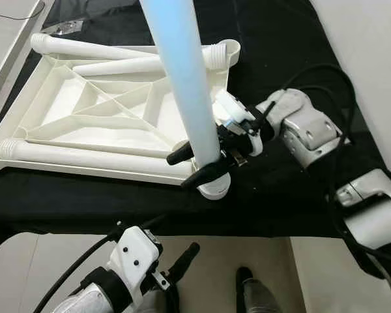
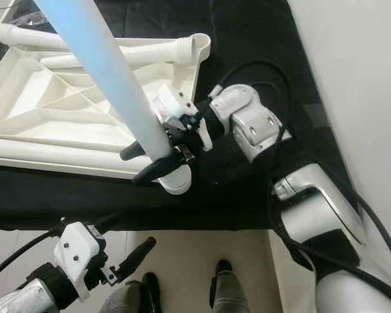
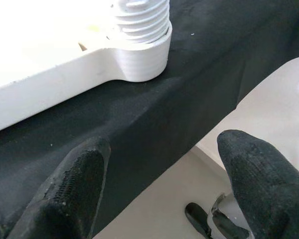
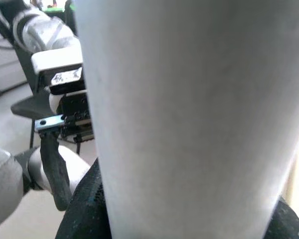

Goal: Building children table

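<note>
The right gripper [image 1: 199, 164] holds the upright table leg [image 1: 182, 72] at the tabletop [image 1: 85, 111] corner socket. The left gripper [image 1: 182, 261] is wide open below the black cloth [image 1: 280, 202] edge.

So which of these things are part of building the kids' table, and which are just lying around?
Part of the job:
- upside-down white tabletop
- pale blue leg, clamped by right gripper at corner socket
- loose white legs

Lying about:
- black cloth
- left gripper, idle

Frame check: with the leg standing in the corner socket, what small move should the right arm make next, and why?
Probably turn the pale blue plastic table leg further in its socket. The right gripper is shut on it just above the white tabletop's near corner socket, where it stands upright.
</note>
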You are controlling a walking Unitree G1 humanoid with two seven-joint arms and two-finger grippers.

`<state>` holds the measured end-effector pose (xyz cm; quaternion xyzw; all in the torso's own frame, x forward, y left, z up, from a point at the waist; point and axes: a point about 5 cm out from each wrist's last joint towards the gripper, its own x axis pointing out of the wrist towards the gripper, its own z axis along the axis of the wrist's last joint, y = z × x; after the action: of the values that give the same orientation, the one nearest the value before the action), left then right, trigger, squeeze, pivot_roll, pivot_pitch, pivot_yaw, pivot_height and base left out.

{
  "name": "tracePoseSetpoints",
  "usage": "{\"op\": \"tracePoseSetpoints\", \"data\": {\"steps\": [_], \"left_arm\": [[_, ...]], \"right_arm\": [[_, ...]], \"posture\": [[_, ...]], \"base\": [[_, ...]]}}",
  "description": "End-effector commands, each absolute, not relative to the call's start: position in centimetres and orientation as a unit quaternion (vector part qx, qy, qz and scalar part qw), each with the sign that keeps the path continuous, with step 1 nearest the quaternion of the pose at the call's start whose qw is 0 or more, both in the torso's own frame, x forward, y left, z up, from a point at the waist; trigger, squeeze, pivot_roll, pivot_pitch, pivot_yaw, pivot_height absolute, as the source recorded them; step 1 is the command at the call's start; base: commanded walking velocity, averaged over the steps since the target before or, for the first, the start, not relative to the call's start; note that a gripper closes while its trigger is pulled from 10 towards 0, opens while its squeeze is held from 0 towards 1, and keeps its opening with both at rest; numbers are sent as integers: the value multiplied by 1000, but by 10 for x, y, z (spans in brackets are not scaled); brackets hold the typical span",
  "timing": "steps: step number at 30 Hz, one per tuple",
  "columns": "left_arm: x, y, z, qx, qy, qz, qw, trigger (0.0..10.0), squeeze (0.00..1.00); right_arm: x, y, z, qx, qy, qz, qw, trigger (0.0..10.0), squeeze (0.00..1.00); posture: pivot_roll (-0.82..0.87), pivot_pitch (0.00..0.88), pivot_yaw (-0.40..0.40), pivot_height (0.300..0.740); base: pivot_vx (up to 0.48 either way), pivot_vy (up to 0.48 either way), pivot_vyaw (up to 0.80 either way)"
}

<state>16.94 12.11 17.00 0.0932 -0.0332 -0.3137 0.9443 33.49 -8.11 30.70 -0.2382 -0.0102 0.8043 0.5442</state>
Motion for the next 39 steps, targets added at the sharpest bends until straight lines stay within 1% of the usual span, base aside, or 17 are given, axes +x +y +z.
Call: {"op": "tracePoseSetpoints", "data": {"steps": [1,2,4,6,18,21,22,23,24,26,27,30,36,37,39], "left_arm": [[165,120,167,88,-22,-318,944,10000,0],[165,120,167,88,-22,-318,944,10000,0],[165,120,167,88,-22,-318,944,10000,0],[166,120,167,88,-21,-318,944,10000,0],[168,119,166,88,-22,-316,945,10000,0],[169,119,166,87,-22,-316,945,10000,0],[169,119,166,87,-22,-316,945,10000,0],[169,120,166,87,-22,-316,945,10000,0],[169,120,166,87,-22,-316,945,10000,0],[170,120,166,87,-22,-316,944,10000,0],[170,120,166,87,-22,-316,944,10000,0],[172,121,165,88,-23,-316,944,10000,0],[173,121,165,89,-23,-316,944,10000,0],[173,120,165,89,-24,-315,945,10000,0],[174,120,165,89,-24,-315,945,10000,0]], "right_arm": [[337,-80,292,-221,23,811,541,10000,0],[337,-80,292,-221,23,811,541,10000,0],[336,-78,299,-189,10,820,540,10000,0],[336,-77,301,-179,4,822,541,10000,0],[338,-82,285,-208,-16,812,545,10000,0],[341,-88,281,-222,-31,796,563,10000,0],[341,-88,281,-222,-31,796,563,10000,0],[343,-90,280,-228,-38,784,576,10000,0],[343,-90,280,-228,-38,784,576,10000,0],[343,-93,280,-248,-51,763,594,10000,0],[343,-93,280,-248,-51,763,594,10000,0],[343,-93,282,-274,-65,739,612,10000,0],[345,-92,281,-295,-60,721,624,10000,0],[348,-89,282,-307,-57,705,637,10000,0],[349,-88,282,-307,-60,701,641,10000,0]], "posture": [[84,436,103,740],[84,436,103,740],[83,438,105,740],[82,438,106,740],[76,436,102,740],[69,435,103,740],[69,435,103,740],[67,435,101,740],[67,435,101,740],[65,432,103,740],[65,432,103,740],[62,428,108,740],[57,425,106,740],[55,425,103,740],[54,425,102,740]], "base": [[0,0,0],[0,0,0],[0,0,0],[0,0,0],[0,0,0],[0,0,0],[0,0,0],[0,0,0],[0,0,0],[0,0,0],[0,0,0],[0,0,0],[0,0,0],[0,0,0],[0,0,0]]}}
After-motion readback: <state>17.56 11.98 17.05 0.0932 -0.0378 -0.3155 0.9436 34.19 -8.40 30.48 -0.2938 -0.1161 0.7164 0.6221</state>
